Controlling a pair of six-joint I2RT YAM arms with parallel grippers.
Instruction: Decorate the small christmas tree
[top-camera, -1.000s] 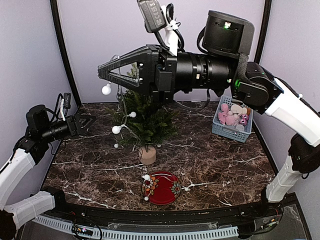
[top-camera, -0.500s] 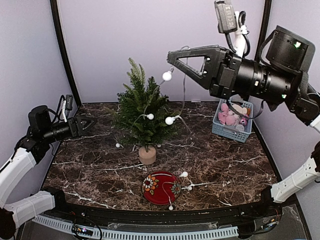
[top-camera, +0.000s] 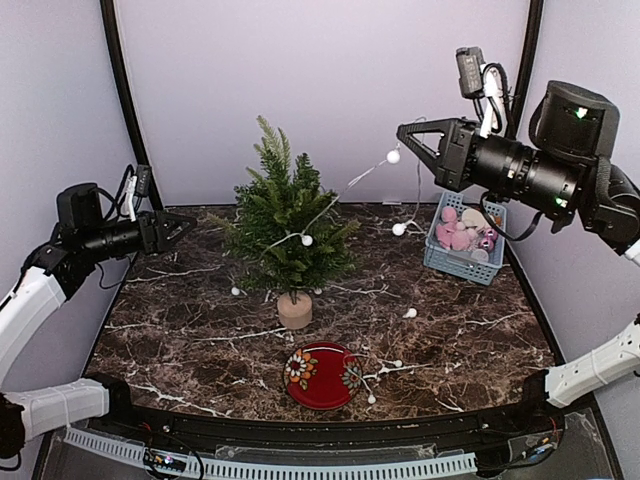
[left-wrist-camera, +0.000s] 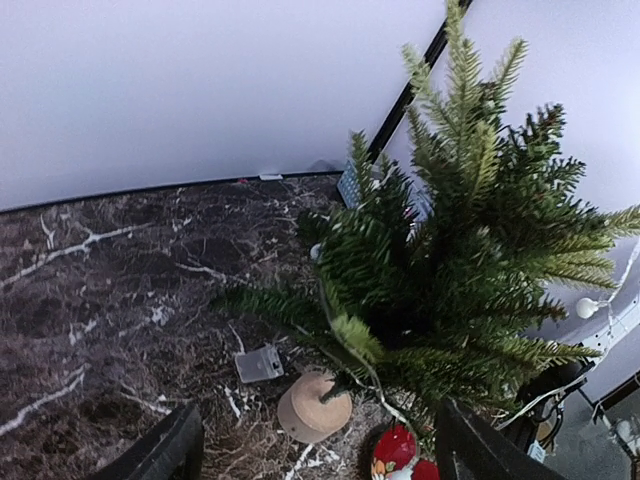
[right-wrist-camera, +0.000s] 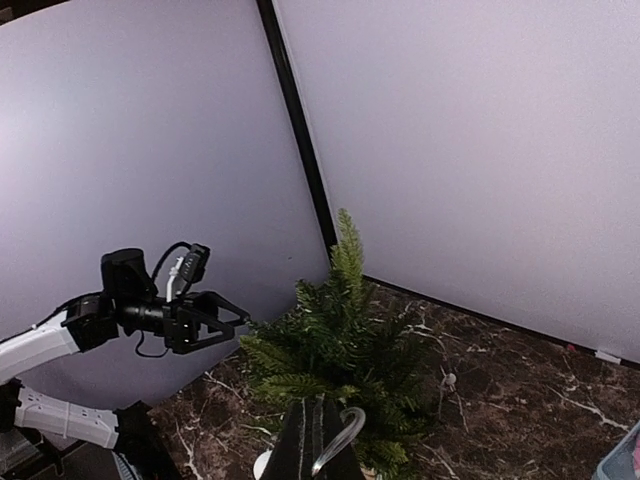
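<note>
The small christmas tree (top-camera: 285, 222) stands upright on its light-wood stump (top-camera: 295, 310) left of the table's middle. My right gripper (top-camera: 405, 135) hovers high to the right of the tree, shut on the wire of a string of white ball lights (top-camera: 393, 156). That string runs from the jaws down-left onto the tree's branches and hangs down to the table by the red plate (top-camera: 320, 375). In the right wrist view the shut gripper (right-wrist-camera: 318, 440) pinches a loop of the clear wire (right-wrist-camera: 342, 432) above the tree (right-wrist-camera: 340, 340). My left gripper (top-camera: 180, 226) is open and empty, left of the tree (left-wrist-camera: 450, 260).
A blue basket (top-camera: 465, 240) of pink and white ornaments sits at the back right. A small clear battery box (left-wrist-camera: 259, 363) lies on the dark marble table (top-camera: 180, 340) beside the stump (left-wrist-camera: 313, 405). Loose bulbs (top-camera: 410, 313) lie right of the plate.
My right arm swung from over the tree to the right, pulling the light string taut across the branches. The left gripper rose a little and narrowed slightly, staying open.
</note>
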